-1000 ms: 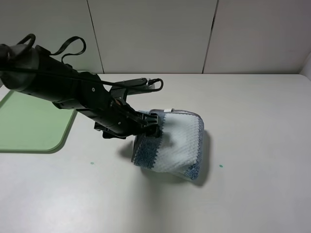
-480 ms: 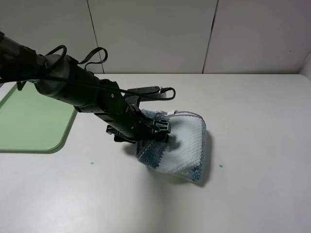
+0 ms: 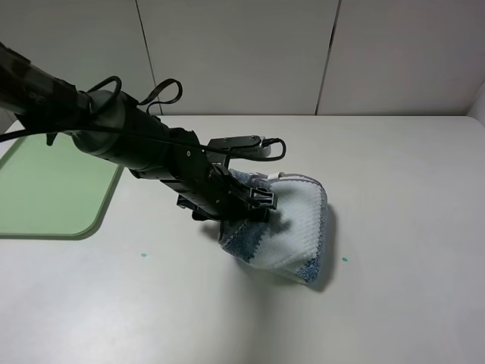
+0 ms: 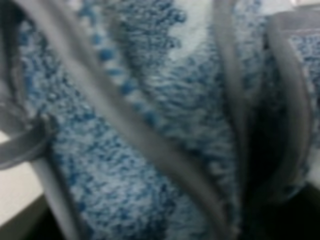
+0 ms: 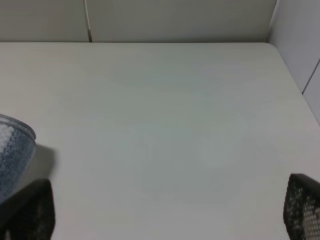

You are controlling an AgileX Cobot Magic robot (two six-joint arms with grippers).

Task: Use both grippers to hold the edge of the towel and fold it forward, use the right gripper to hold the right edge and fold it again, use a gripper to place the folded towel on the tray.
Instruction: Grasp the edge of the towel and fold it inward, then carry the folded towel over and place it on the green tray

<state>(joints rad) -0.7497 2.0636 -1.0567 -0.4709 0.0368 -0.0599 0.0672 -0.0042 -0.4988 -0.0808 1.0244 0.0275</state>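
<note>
Exterior high view: the left gripper [image 3: 261,206], a bulky black arm end with cables looped over it, reaches across from the table's left edge and presses into the near-left side of the folded towel [image 3: 292,227], a thick waffle-textured cloth in white and blue-grey stripes with a thin grey hem. Towel sits as a bunched, folded bundle near the middle of the white table [image 3: 394,197], well clear of every edge. Its right side stands up off the table, rounded, with a shadow under it.

Left jaws: their tips are in contact with the cloth, but whether they are clamped on it or just spread around it I cannot tell. Left wrist view is blurred and mostly filled by the blue-grey and white weave, with grey hem [image 4: 150,135] strips running through it.

Flat light green plastic tray [image 3: 53,189] with rounded corners lies at the table's left edge, well apart from the towel, partly hidden behind the left arm.

Right wrist view: two black finger pads [image 5: 302,207] sit far apart with bare table between them, so the right gripper [image 5: 165,210] is released and holding nothing. A rounded bit of the towel shows beside one pad.
</note>
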